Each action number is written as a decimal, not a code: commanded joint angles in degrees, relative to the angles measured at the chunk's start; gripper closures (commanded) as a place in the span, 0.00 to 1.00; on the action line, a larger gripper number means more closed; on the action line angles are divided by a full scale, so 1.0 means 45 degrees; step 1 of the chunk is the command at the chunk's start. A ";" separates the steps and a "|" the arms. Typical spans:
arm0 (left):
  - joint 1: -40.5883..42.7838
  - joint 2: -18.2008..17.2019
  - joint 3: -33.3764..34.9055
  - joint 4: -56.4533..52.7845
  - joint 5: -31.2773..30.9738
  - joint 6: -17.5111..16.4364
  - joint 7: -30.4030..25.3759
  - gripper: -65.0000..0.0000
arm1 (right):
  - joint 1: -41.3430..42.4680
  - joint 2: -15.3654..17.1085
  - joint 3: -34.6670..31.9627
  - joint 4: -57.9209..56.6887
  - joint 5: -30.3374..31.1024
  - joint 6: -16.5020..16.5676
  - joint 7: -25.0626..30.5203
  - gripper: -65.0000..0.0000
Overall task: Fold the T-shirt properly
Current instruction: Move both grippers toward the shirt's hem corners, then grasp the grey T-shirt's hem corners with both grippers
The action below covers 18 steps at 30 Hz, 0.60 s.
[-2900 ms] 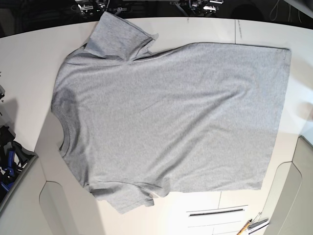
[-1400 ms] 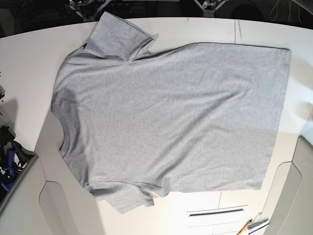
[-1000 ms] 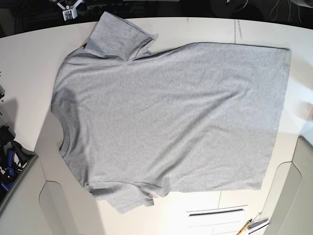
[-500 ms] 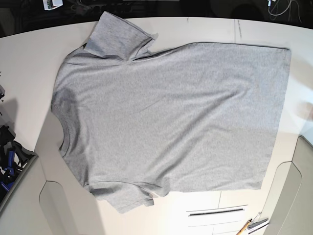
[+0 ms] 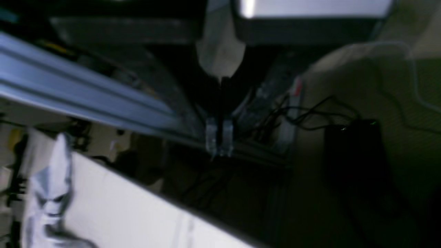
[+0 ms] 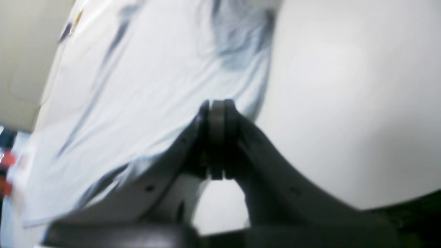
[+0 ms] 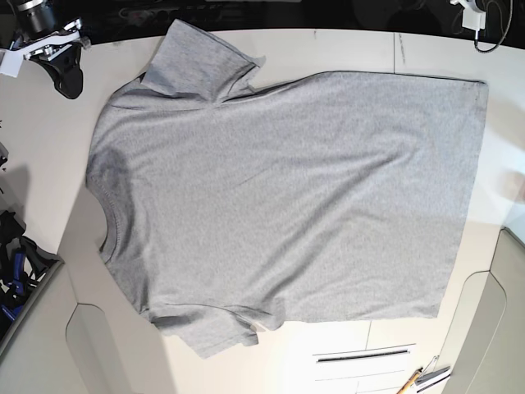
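On the white table [image 7: 344,49] the grey T-shirt [image 7: 287,197] lies flat, plain side up; both tools clenched, grasping nothing.

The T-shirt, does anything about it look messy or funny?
A little. The T-shirt lies spread flat on the table, but its lower sleeve is rumpled and partly tucked under itself, unlike the upper sleeve.

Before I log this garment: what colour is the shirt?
Heather grey, plain on the side showing; the shirt shows best in the base view.

White table [image 7: 344,49]; dark floor beyond far edge; black cables [image 5: 310,117] on floor.
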 commanded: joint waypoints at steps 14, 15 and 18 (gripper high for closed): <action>-0.0869 -0.0107 -0.0087 0.0165 -0.0223 -0.0163 0.0355 0.56 | 0.3016 -0.0219 0.0189 -0.2268 -0.3211 -0.1477 -0.0486 0.57; -0.0874 -0.0112 -0.0087 0.0165 -0.0223 -0.0163 0.0355 0.56 | 0.3201 -0.0219 0.0189 -0.2293 -0.3026 -0.1491 -0.1049 0.57; -0.0942 -0.0112 -0.0087 0.0165 -0.0219 -0.0163 0.0359 0.56 | 0.3842 -0.0219 0.0092 -0.2890 -0.2521 -0.1472 -0.2055 0.57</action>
